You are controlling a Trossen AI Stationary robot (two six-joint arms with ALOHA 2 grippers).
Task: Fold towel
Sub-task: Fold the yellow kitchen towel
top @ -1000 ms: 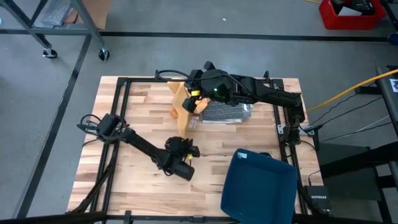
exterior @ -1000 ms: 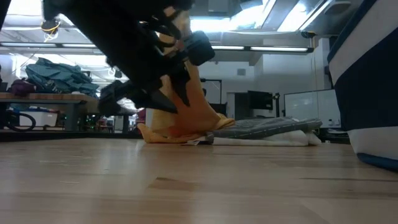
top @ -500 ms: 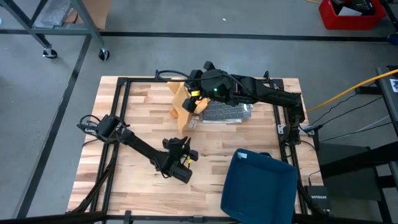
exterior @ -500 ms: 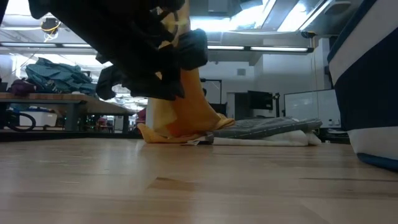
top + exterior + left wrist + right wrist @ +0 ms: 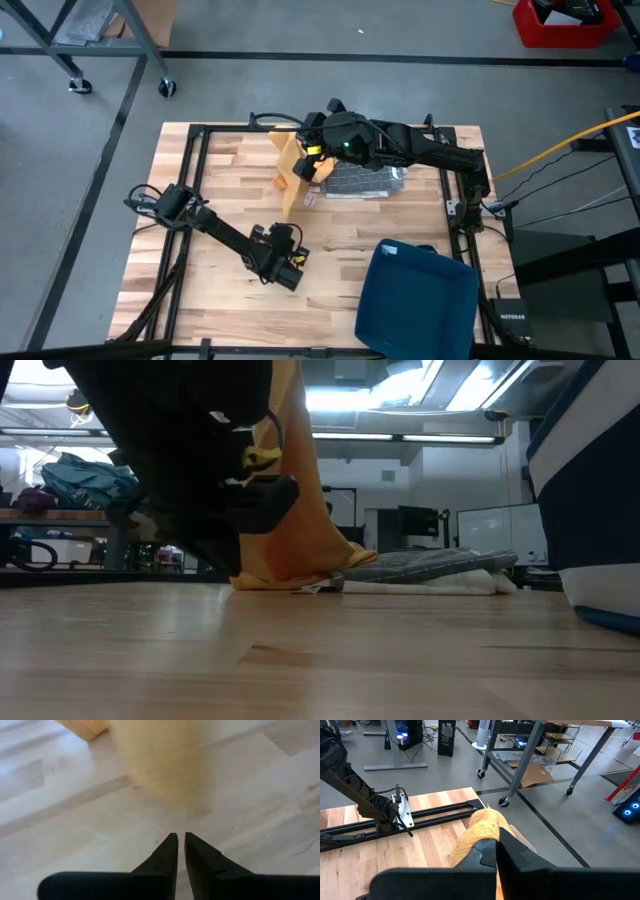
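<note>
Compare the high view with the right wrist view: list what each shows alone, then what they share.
Only the high view shows the left gripper, nearly shut and empty over bare wood, the grey folded towels, the blue bin and a red crate on the floor. Only the right wrist view shows computer towers in the room. Both show the right gripper pinching the yellow towel above the wooden table, and a wheeled metal cart.

Overhead camera looks straight down, low one skims level across the table [image 5: 230,165] — both share the yellow towel [image 5: 300,510]
</note>
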